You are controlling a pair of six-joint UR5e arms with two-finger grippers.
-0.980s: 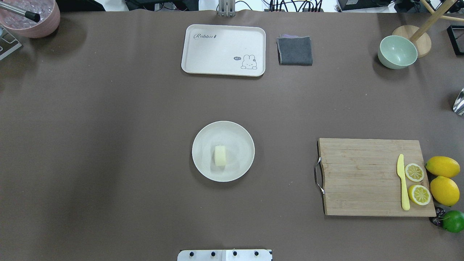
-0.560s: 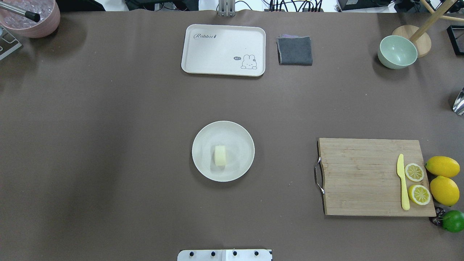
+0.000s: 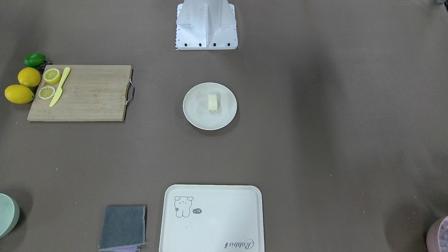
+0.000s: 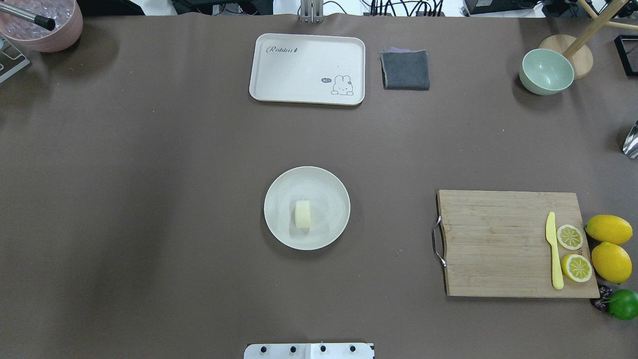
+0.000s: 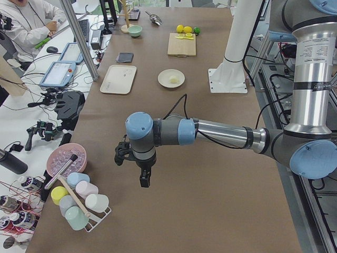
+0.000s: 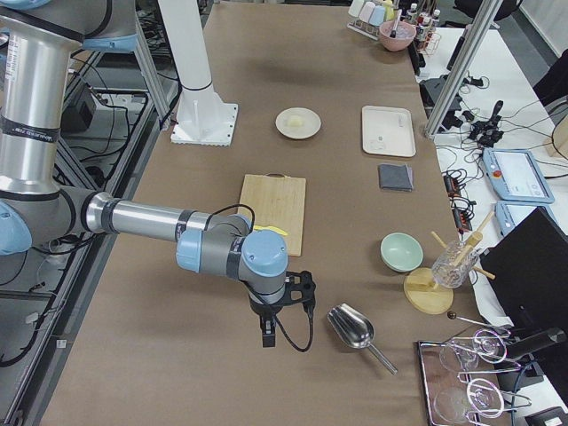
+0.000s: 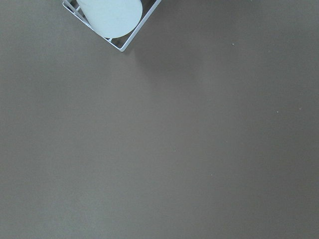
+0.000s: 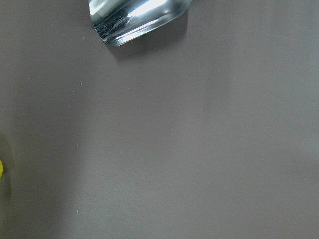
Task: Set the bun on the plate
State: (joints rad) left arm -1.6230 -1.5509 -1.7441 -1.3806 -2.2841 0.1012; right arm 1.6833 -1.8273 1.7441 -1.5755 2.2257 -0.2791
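Observation:
The pale cream bun lies on the round off-white plate at the table's middle, slightly left of the plate's centre. In the front-facing view the bun rests on the plate free of any gripper. My left gripper hangs over bare table far from the plate, near the cup rack; I cannot tell if it is open or shut. My right gripper hangs beside a metal scoop at the other end; its state I cannot tell either.
A cream rabbit tray and a grey cloth lie at the far edge. A wooden cutting board with a yellow knife and lemon halves sits at right, lemons beside it. A green bowl and a pink bowl occupy the far corners.

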